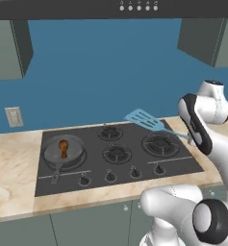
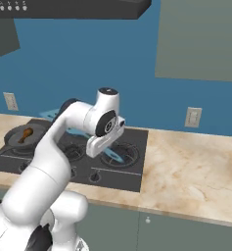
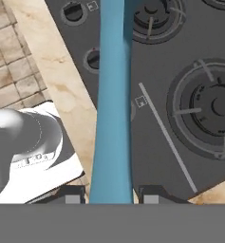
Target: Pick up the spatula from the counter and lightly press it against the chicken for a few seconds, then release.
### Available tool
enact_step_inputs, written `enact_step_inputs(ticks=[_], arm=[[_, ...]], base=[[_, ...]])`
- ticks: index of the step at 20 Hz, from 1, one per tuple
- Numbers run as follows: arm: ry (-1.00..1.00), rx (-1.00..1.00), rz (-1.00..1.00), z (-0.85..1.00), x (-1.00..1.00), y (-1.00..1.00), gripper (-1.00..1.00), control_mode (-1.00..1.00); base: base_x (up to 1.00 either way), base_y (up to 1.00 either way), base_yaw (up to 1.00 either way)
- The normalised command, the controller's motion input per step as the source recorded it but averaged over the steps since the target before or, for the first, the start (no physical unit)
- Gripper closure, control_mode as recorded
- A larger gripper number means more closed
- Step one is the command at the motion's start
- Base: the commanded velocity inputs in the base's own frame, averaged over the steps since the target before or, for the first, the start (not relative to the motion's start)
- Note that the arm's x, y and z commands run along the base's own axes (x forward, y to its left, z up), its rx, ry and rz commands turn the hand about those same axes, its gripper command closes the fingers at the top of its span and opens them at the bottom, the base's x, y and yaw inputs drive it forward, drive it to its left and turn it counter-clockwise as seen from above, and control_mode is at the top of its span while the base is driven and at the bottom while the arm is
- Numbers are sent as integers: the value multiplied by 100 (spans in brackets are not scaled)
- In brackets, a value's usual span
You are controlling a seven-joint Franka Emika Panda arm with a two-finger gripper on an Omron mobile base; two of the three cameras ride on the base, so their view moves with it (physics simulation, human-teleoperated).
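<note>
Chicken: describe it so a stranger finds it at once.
Start at the black stovetop set in the tan counter. At its left end sits a round grey pan; the chicken is the small orange-brown piece inside, the only warm-coloured thing on the stove.

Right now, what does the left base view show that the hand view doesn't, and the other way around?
Left base view: the pan holding the chicken at the left of the cooktop, a wall outlet, and the slotted blade of the spatula held up over the right side. Hand view: the pincer shut on the blue handle. Both: the spatula and the black cooktop with its burners.
</note>
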Motion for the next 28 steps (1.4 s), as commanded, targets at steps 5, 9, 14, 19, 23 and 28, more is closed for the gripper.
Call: enact_step_inputs(ticks=[5,9,14,19,23,28], arm=[[7,0,17,19,2,38,100,-100],[1,-2,10,18,0,39,100,-100],[0,-3,10,2,0,40,100,-100],[4,-3,6,0,17,54,100,-100],[5,1,3,1,27,33,100,-100],[8,0,2,0,20,31,100,-100]], base=[[0,0,0],[0,0,0],[0,0,0],[0,0,0],[0,0,0],[0,0,0]])
